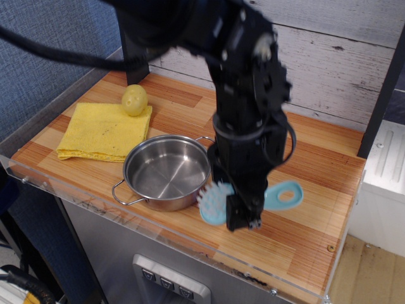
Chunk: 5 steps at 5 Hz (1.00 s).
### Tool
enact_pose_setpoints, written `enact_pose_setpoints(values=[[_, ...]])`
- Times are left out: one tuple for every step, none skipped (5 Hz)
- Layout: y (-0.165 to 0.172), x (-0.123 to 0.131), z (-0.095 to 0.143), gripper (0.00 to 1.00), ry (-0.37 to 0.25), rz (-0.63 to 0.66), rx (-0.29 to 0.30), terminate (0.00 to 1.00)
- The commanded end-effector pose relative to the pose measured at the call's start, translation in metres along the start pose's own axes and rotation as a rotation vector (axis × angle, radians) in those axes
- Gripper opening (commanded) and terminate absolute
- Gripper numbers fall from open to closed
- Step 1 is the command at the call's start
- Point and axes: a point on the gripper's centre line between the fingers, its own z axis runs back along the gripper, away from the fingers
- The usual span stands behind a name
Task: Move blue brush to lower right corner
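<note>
**Blue brush held over the front of the surface**

The black end effector point(243, 212) reaches down in the lower middle of the frame, its fingers pinching the blue brush point(218, 201) across the middle of its length. The brush runs crosswise through the grip: its round bristled head sticks out toward the left of the frame, just beside the rim of the steel pot point(167, 171), while the flat handle with its oval hole pokes out toward the right. Whether the brush touches the wood beneath it cannot be told.

The lower right corner point(329, 256) of the striped wooden surface point(304, 190) lies further to the lower right of the frame, apart from the brush, with a small screw near its tip.

At the left of the frame a folded yellow cloth point(104, 131) lies flat, and a yellowish round item point(134, 100) rests at its far edge.
</note>
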Motion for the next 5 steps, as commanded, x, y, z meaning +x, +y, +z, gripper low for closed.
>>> enact_pose_setpoints(values=[[-0.006, 0.001, -0.025, 0.0, 0.04, -0.014, -0.012, 0.0], [-0.002, 0.003, -0.036, 0.0, 0.057, -0.015, -0.013, 0.0], [0.001, 0.003, -0.037, 0.0, 0.058, -0.006, -0.011, 0.0], [0.003, 0.002, -0.035, 1.0, 0.074, -0.002, -0.008, 0.0], [0.002, 0.002, -0.032, 1.0, 0.066, 0.006, -0.041, 0.0]])
